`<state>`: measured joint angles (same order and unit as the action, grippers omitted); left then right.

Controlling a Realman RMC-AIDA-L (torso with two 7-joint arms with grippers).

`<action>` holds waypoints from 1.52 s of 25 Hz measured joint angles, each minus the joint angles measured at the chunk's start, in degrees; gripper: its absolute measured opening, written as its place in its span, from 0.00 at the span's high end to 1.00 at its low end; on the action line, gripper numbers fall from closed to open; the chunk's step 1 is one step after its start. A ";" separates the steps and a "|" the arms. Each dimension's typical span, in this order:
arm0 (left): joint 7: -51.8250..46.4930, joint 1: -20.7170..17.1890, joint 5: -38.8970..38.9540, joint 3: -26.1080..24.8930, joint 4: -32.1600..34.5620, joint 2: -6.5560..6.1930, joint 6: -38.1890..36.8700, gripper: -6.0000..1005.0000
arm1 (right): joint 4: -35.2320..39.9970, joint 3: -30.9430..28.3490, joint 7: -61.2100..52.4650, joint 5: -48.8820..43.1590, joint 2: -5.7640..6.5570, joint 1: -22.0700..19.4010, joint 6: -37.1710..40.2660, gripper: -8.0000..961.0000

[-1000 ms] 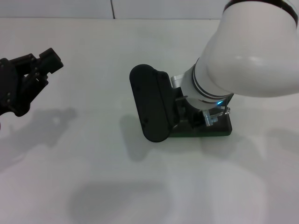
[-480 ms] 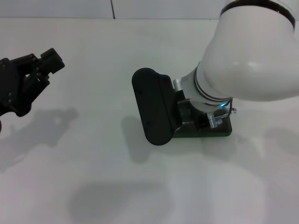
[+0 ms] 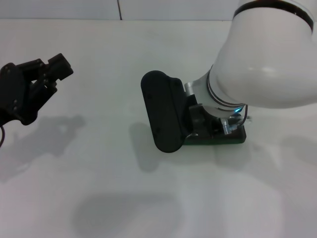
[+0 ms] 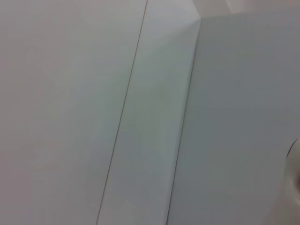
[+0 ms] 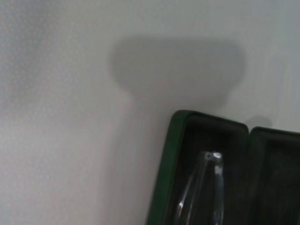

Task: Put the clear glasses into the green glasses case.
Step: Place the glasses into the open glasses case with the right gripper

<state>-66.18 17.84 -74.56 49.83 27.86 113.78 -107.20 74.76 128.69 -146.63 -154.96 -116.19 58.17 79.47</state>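
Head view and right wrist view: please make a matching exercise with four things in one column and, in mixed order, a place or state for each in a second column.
1. clear glasses
2. green glasses case
3. left gripper
4. right arm

a. raised above the table's left side, away from the case
b. lying on the table with its lid open
c. reaching down over the case
d. partly inside the case's dark lining

Pairs: 1-d, 2-b, 3-a, 4-c
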 joint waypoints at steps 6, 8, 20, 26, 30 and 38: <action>0.00 -0.11 -0.06 0.00 0.00 0.11 0.07 0.81 | 0.48 0.57 -0.07 -1.33 0.00 -0.09 0.24 0.75; 0.00 -0.16 -0.06 0.00 0.00 0.12 0.12 0.81 | 0.90 0.77 -0.06 -1.41 0.00 -0.13 0.35 0.66; 0.23 -0.40 0.08 0.01 0.00 0.45 0.53 0.80 | 7.34 4.49 -1.09 -1.14 0.01 -0.64 2.63 0.52; 0.62 -0.79 0.27 0.00 -0.04 0.47 0.53 0.80 | 11.29 3.86 -1.46 -1.82 0.00 -3.89 4.11 0.52; 0.62 -0.86 0.38 -0.04 -0.07 0.42 0.48 0.80 | 15.61 3.00 -1.34 -3.41 -0.01 -6.71 6.04 0.53; 0.76 -1.17 0.39 -0.09 -0.09 0.75 0.43 0.80 | 24.24 -3.19 -3.53 -3.77 0.00 -12.84 15.56 0.58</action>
<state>-65.42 16.67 -74.17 49.74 27.77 114.53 -106.76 99.00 125.50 -150.16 -158.73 -116.19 45.34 95.03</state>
